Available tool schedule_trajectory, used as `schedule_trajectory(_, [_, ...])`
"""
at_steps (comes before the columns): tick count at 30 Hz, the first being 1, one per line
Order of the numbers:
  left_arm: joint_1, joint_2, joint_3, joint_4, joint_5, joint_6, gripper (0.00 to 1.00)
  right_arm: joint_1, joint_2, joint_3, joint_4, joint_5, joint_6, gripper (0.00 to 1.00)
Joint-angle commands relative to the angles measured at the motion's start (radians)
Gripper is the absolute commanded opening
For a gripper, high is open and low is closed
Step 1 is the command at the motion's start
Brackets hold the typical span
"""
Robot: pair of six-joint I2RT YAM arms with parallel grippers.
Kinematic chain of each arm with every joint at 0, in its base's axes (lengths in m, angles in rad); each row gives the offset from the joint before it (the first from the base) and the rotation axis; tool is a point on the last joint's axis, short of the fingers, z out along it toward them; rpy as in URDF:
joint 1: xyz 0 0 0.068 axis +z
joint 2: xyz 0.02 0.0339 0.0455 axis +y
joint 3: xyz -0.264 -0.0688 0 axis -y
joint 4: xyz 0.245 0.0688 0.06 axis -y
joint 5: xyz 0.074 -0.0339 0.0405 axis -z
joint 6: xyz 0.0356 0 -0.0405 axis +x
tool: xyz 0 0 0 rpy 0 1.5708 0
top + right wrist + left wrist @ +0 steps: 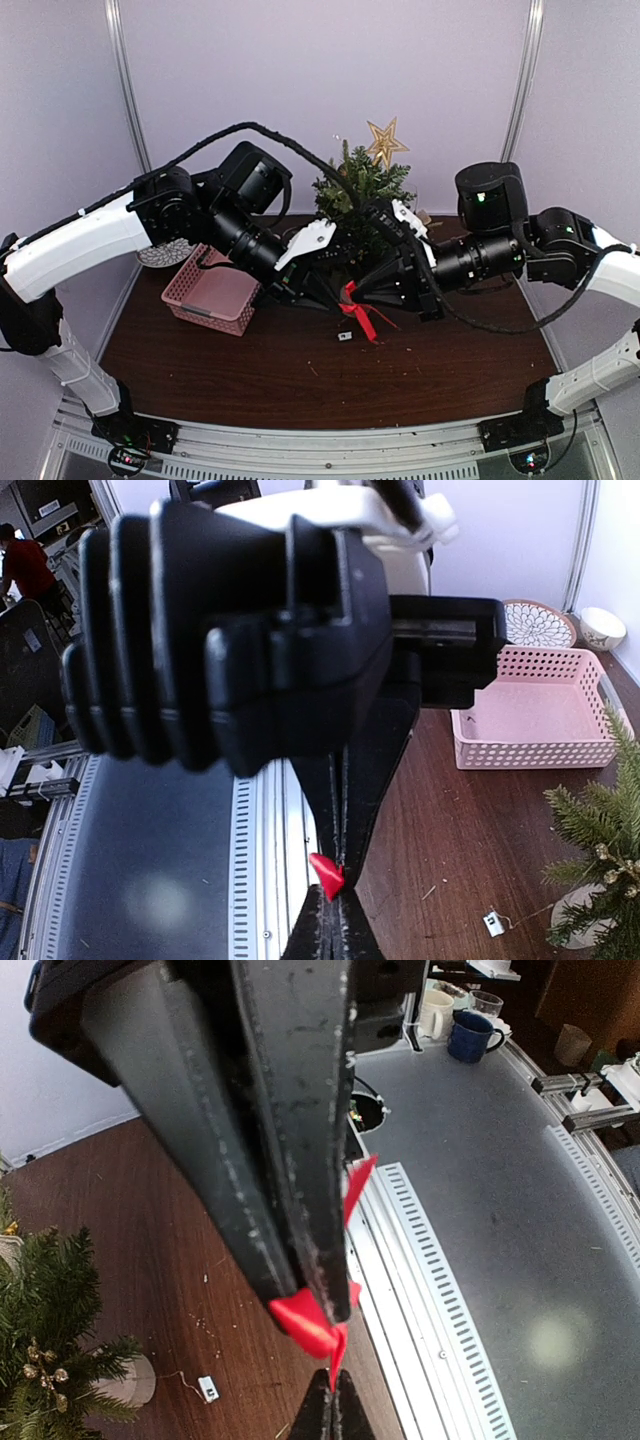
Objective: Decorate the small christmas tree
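Observation:
The small christmas tree (358, 192) stands at the back middle of the table with a gold star (385, 141) on top. It also shows in the left wrist view (48, 1345) and the right wrist view (600, 845). Just in front of it, my left gripper (337, 296) and right gripper (362, 291) meet tip to tip. Both are shut on a red ribbon bow (357, 312), whose tails hang down toward the table. In the left wrist view my left gripper (331, 1385) pinches one end of the ribbon (305, 1322). In the right wrist view my right gripper (336, 905) pinches the ribbon (327, 874).
A pink perforated basket (212, 296) sits at the left, under the left arm, also in the right wrist view (530, 720). A patterned plate (163, 253) lies behind it. A small white tag (344, 336) lies on the table below the bow.

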Motion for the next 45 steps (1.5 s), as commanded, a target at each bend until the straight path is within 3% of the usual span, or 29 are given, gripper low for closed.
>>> schedule_trajectory(1, [-0.002,0.001,0.02,0.018,-0.023,-0.02,0.0,0.007,-0.013,-0.023,0.056,0.008,0.007,0.0])
schedule_trajectory(3, [-0.002,-0.022,-0.015,0.06,-0.065,-0.044,0.04,0.007,-0.038,-0.045,0.091,0.049,0.007,0.0])
schedule_trajectory(6, [0.014,-0.092,-0.115,0.18,-0.143,-0.106,0.39,0.007,-0.088,-0.088,0.151,0.136,0.007,0.0])
schedule_trajectory(7, [0.026,-0.124,-0.156,0.239,-0.163,-0.131,0.46,0.007,-0.104,-0.105,0.175,0.164,0.007,0.0])
schedule_trajectory(10, [0.067,-0.25,-0.306,0.437,-0.229,-0.204,0.55,0.005,-0.143,-0.145,0.263,0.234,0.033,0.0])
schedule_trajectory(13, [0.099,-0.357,-0.45,0.645,-0.289,-0.271,0.54,0.003,-0.168,-0.186,0.38,0.324,0.039,0.0])
schedule_trajectory(18, [0.086,-0.478,-0.639,0.954,-0.383,-0.24,0.39,0.004,-0.161,-0.24,0.616,0.471,0.091,0.0])
schedule_trajectory(24, [-0.083,-0.43,-0.602,0.989,-0.667,0.099,0.36,0.004,-0.066,-0.231,0.75,0.456,0.183,0.0])
schedule_trajectory(34, [-0.142,-0.333,-0.531,0.99,-0.752,0.248,0.29,0.003,-0.018,-0.222,0.779,0.442,0.213,0.0])
schedule_trajectory(37, [-0.142,-0.341,-0.551,1.038,-0.803,0.214,0.25,0.003,-0.021,-0.244,0.807,0.443,0.209,0.0])
schedule_trajectory(39, [-0.121,-0.366,-0.572,1.06,-0.798,0.142,0.32,0.003,-0.021,-0.261,0.84,0.447,0.205,0.0])
schedule_trajectory(45, [-0.035,-0.393,-0.599,1.06,-0.555,-0.203,0.37,0.003,-0.015,-0.306,0.96,0.459,0.192,0.0])
